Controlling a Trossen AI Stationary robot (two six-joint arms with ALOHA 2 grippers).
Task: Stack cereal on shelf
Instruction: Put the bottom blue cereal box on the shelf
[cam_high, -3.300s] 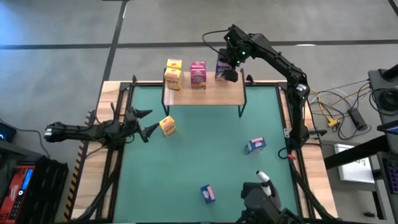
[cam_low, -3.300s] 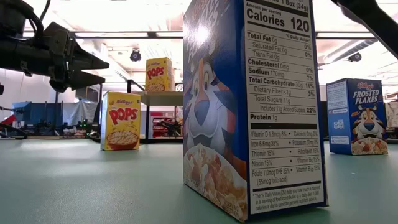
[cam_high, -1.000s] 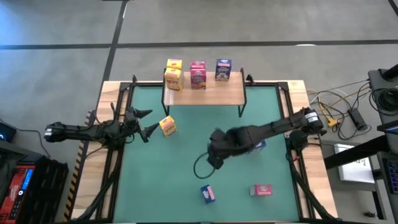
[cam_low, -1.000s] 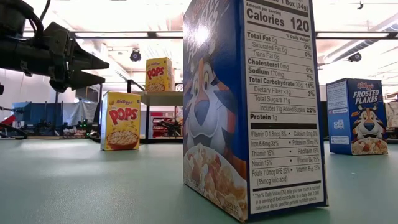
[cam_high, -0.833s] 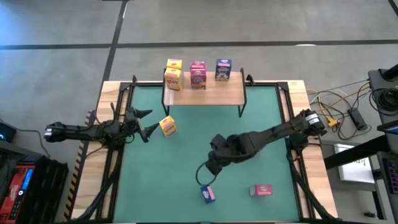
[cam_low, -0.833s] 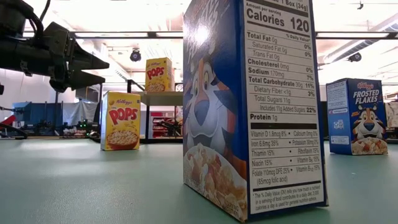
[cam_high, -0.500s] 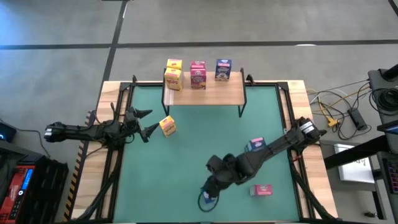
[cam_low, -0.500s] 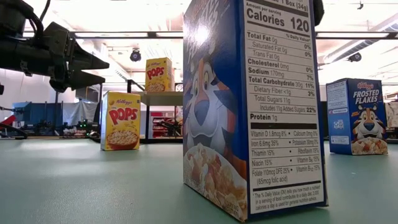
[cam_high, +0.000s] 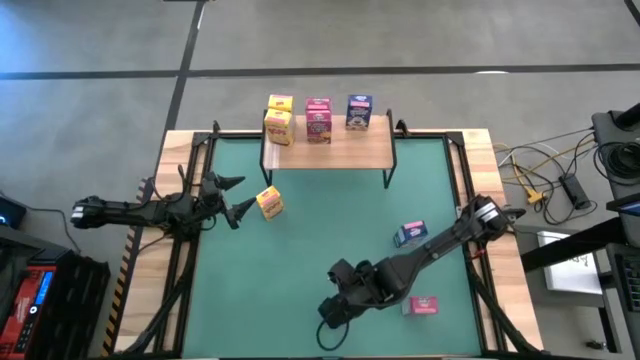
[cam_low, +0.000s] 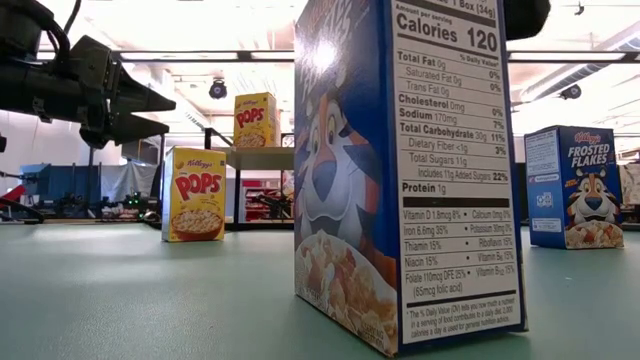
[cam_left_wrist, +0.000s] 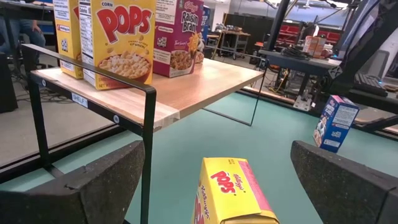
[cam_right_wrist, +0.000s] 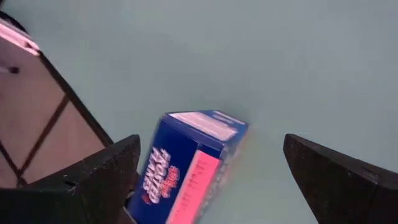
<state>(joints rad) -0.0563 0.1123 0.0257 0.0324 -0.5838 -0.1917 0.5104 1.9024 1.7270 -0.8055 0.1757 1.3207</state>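
Fingers (cam_right_wrist: 99, 177) of the right gripper (cam_high: 335, 308) spread wide above a blue cereal box (cam_right_wrist: 186, 165) at the mat's (cam_high: 310, 230) 6 o'clock; high view hides that box under the arm. Left gripper (cam_high: 228, 197) also splayed at 9 o'clock, yellow box (cam_high: 269, 202) just ahead, not gripped. Shelf (cam_high: 330, 150) at 12 o'clock holds two yellow, two pink, one blue. Second blue box (cam_high: 410, 234) at 4 o'clock, pink box (cam_high: 421, 305) lying flat at 5 o'clock.

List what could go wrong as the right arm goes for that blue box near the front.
1. The blue box sits off-centre between the right gripper's open jaws; closing may tip it.
2. The pink box lies beside the arm; a sweep could knock it.
3. The shelf already holds five boxes; placing could topple one.
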